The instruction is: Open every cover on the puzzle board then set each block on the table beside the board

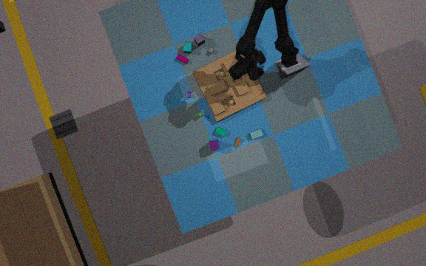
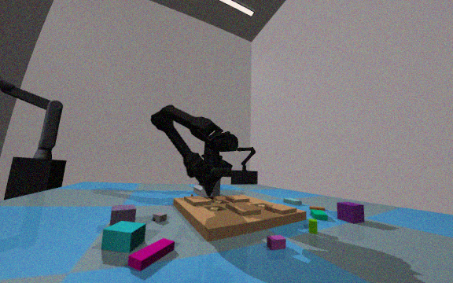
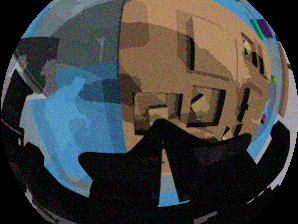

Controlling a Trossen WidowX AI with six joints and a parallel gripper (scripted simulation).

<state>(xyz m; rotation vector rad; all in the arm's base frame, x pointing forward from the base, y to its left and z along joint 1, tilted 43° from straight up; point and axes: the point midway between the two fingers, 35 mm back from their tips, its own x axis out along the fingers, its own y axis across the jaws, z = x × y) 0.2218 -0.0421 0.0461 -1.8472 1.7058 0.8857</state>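
The wooden puzzle board (image 1: pixel 259 96) (image 2: pixel 250 229) (image 3: pixel 155 75) lies on the checkered table. Raised wooden covers sit on it, one a broad plate (image 3: pixel 210 47) in the wrist view. Open wells show between them; a tan block (image 3: pixel 201 106) sits tilted in one, and another tan block (image 3: pixel 158 111) shows in the well beside it, partly behind the fingertips. Another well (image 3: pixel 247 46) shows farther off, its contents unclear. My gripper (image 2: pixel 210 196) (image 3: pixel 160 123) is shut and empty, pointing down low over the board's arm-side part. In the top view the hand hides that part and its fingertips.
Beside the board lie a teal block (image 1: pixel 187 47) (image 2: pixel 122 237), a magenta bar (image 1: pixel 182 59) (image 2: pixel 152 254), a mauve block (image 1: pixel 199 39) and a small pink block (image 2: pixel 276 242). Green (image 1: pixel 220 131), purple (image 1: pixel 214 145) and pale cyan (image 1: pixel 256 134) pieces lie off another side.
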